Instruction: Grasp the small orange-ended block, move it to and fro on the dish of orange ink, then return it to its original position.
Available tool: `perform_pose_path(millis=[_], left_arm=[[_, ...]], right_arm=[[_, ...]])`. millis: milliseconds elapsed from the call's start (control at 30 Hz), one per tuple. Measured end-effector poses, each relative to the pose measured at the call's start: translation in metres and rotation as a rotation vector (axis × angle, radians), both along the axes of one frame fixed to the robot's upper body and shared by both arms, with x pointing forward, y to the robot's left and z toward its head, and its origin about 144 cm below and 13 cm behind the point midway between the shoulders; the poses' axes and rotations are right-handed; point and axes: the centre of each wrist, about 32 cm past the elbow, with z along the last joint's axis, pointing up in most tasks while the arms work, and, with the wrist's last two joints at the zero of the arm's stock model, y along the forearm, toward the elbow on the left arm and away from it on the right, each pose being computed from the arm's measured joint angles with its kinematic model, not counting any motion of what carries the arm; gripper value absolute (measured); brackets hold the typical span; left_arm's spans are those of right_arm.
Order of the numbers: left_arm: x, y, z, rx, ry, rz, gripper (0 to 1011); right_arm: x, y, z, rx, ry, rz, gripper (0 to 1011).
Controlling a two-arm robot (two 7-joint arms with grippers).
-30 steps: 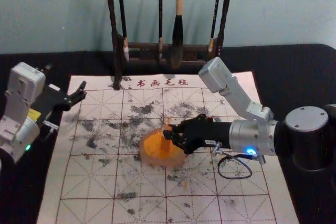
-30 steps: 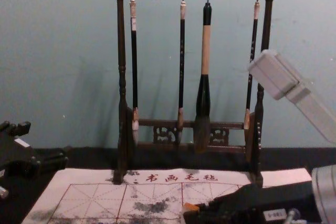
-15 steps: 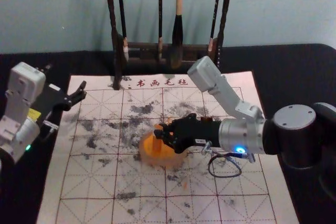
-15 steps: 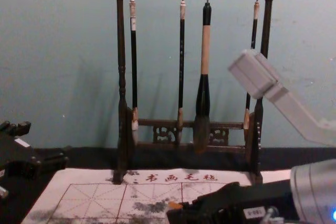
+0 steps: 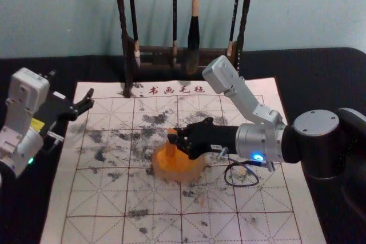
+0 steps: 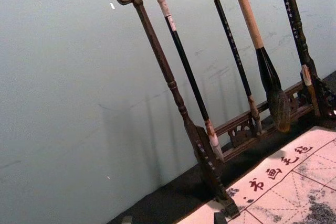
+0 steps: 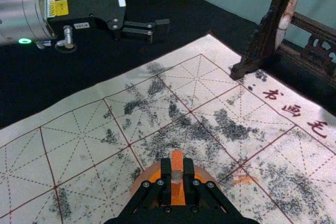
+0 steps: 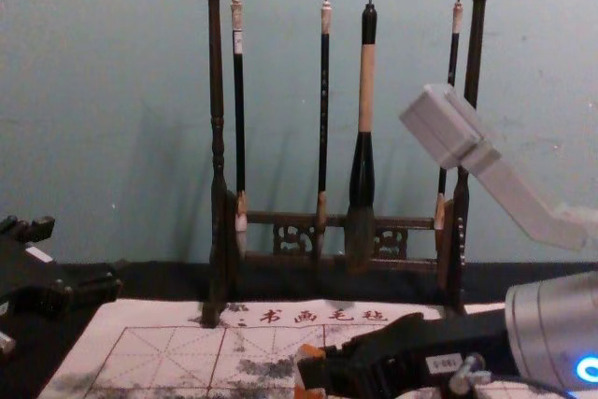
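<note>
In the head view my right gripper (image 5: 174, 139) reaches in from the right, over the back-left part of the dish (image 5: 195, 174) of orange ink. It is shut on the small orange-ended block (image 5: 172, 133). In the right wrist view the upright block (image 7: 177, 160) stands between the closed fingers of the right gripper (image 7: 177, 170), with the dish (image 7: 202, 173) behind and below; whether its lower end touches the ink I cannot tell. My left gripper (image 5: 72, 86) is parked open over the dark cloth at the left; its fingertips edge into the left wrist view (image 6: 173, 219).
A gridded, ink-stained felt mat (image 5: 97, 198) lies under the dish. At its back edge stands a dark wooden rack (image 8: 217, 137) with several hanging brushes (image 8: 367, 91), behind the right gripper. Black cloth (image 5: 320, 78) surrounds the mat.
Still holding the block, my right gripper has moved left over the dish, then slightly up or away from me. More of the block shows in the chest view. My left arm stays still.
</note>
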Motion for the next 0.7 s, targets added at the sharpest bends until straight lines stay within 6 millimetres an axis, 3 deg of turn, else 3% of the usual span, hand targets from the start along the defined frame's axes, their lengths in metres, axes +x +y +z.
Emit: perform_pose_path(millis=[700], left_arm=[[0.0000,0.0000,0.0000,0.000,0.000,0.000,1001]], right_arm=[[0.0014,-0.0099,0.0001,-0.007,-0.010,-0.030,124]])
